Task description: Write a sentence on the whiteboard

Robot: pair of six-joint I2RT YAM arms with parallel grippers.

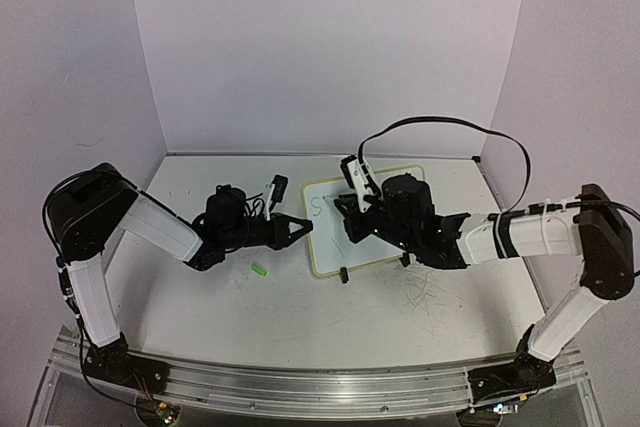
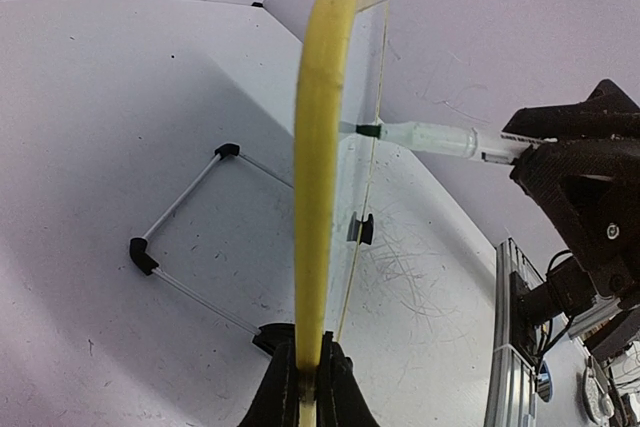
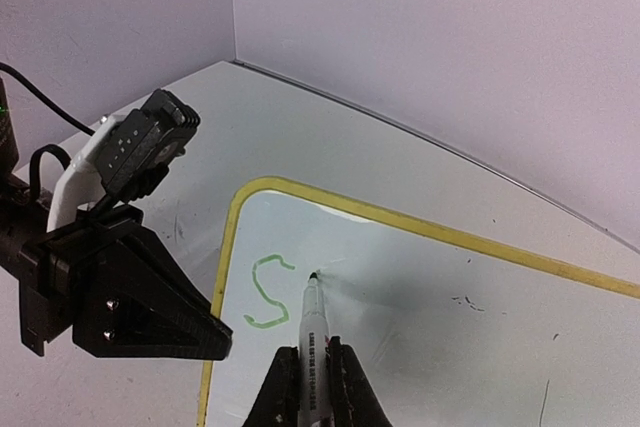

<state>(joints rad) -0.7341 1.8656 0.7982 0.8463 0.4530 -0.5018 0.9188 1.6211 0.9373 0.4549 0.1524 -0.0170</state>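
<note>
The whiteboard [image 1: 322, 247] with its yellow rim stands propped on a wire stand [image 2: 185, 237] at the table's middle. My left gripper [image 1: 303, 228] is shut on the board's left rim [image 2: 318, 147], as the left wrist view [image 2: 308, 387] shows. My right gripper [image 3: 312, 387] is shut on a white marker [image 3: 313, 332]. The marker tip touches the board face [image 3: 430, 327] just right of a green letter "S" [image 3: 265, 292]. That letter is all that shows of the sentence. The marker also shows in the left wrist view [image 2: 425, 137].
A small green cap [image 1: 260, 269] lies on the table left of the board. The scuffed white tabletop [image 1: 420, 297] is enclosed by pale walls on three sides. An aluminium rail [image 1: 300, 387] runs along the near edge. A black cable [image 1: 450, 125] arcs above the right arm.
</note>
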